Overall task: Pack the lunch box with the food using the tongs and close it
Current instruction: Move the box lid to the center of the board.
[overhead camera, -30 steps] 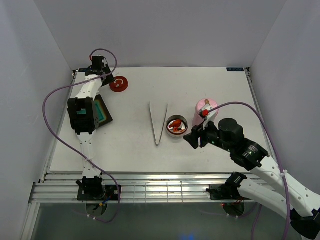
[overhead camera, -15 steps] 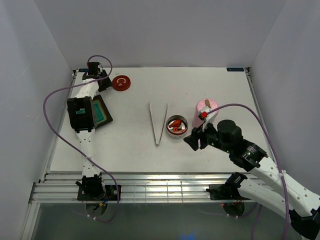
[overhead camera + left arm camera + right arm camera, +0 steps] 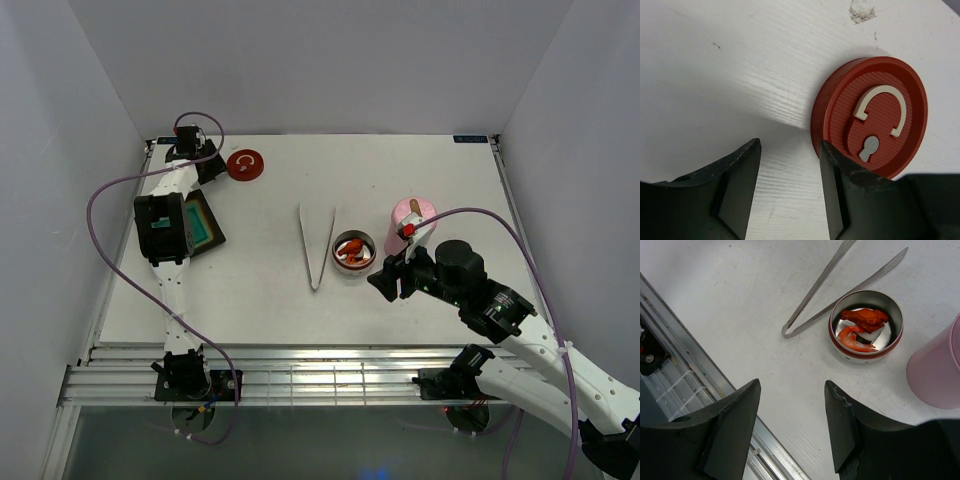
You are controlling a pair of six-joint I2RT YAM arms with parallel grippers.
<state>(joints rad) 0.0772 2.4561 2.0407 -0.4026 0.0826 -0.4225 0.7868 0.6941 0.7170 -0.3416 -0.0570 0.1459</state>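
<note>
From the top view alone: both arms at once, with the left gripper (image 3: 212, 166) at upper left beside a red lid (image 3: 241, 165) and the right gripper (image 3: 380, 282) right of centre, just to the lower right of a round bowl (image 3: 337, 250). At centre, the tongs (image 3: 317, 247) — flat on the white table (image 3: 260, 290), gripped by nothing, joined tip toward the bottom of the frame. Only there too: a black tray (image 3: 217, 238) with teal inside, at left, partly under the left arm.

Closer in, from the left wrist: a ribbed, matte red plastic disc with a raised cream horseshoe and a grey keyhole mark. Black fingers spread, nothing between them; the one at frame right overlapping the lid's rim — touching or not, cannot tell.

From the right wrist: jaws parted over bare table at the bottom. At upper right, shiny steel with a red band, holding the food (image 3: 862, 325), glossy orange-red pieces. At the right edge, a smooth pink cup (image 3: 935, 367).
</note>
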